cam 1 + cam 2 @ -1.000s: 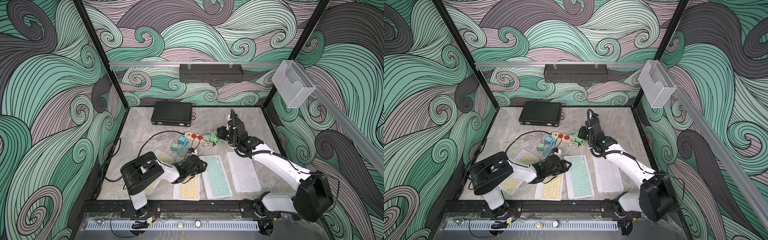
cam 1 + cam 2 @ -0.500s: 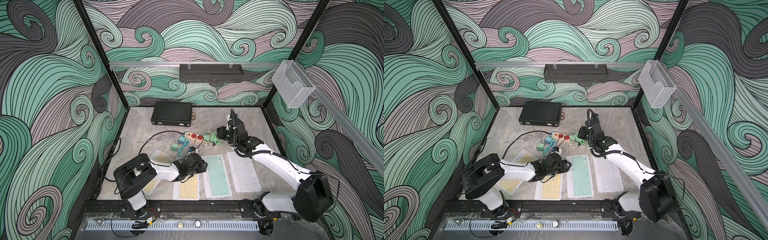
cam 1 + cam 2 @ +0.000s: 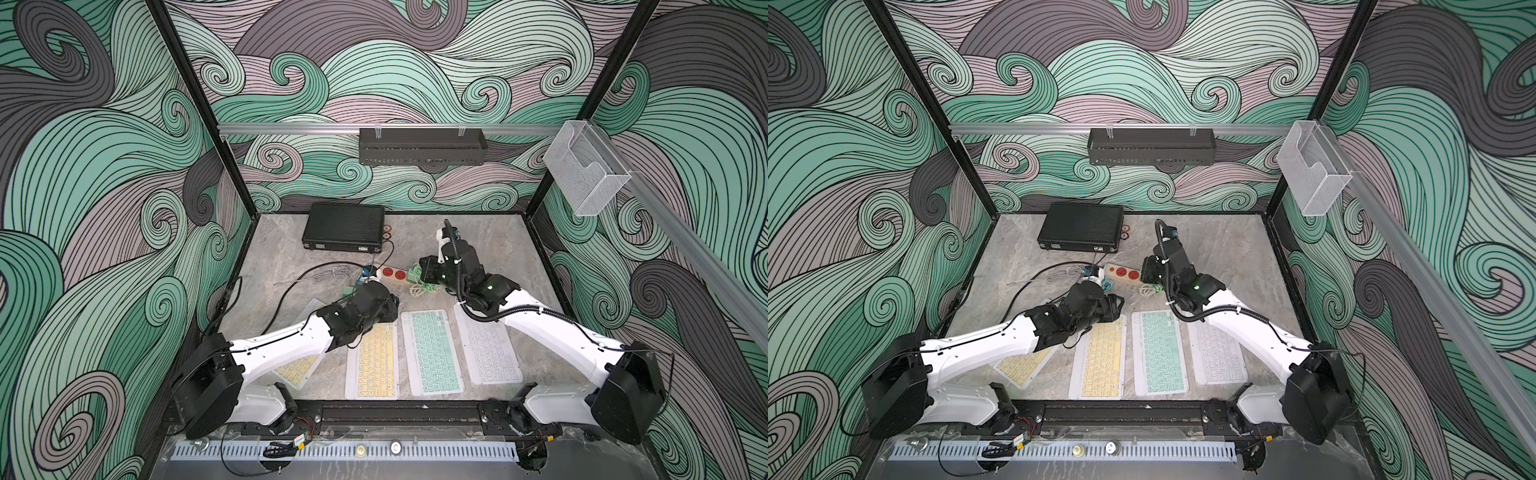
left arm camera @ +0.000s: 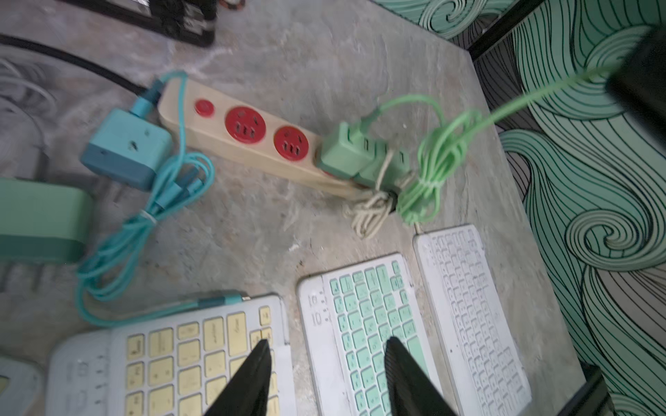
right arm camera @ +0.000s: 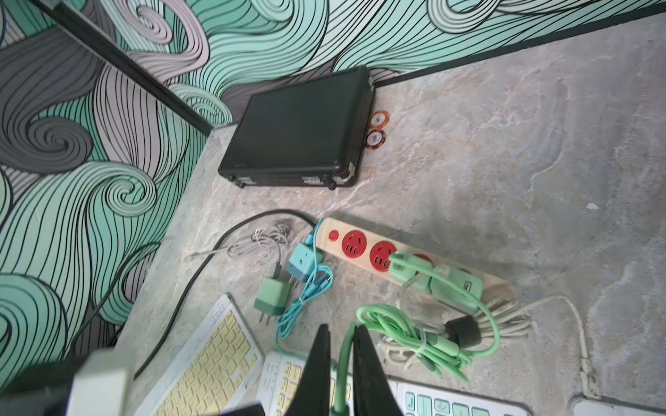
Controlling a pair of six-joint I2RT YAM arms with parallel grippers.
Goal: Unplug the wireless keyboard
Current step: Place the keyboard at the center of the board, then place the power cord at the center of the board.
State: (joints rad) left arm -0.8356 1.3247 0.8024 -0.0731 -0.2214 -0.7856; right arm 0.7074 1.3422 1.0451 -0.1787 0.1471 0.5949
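Right gripper point(image 5: 341, 329) pinches the green cable point(image 4: 436, 158); left gripper point(image 4: 328, 341) gapes empty. Pulling could drag the power strip point(image 4: 267, 138) across the counter point(image 4: 324, 72).

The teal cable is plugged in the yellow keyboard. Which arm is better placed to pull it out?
Left, probably. The left claw is open and empty over the yellow keyboard, close to the teal cable plug. The right claw is shut on the green cable, further away.
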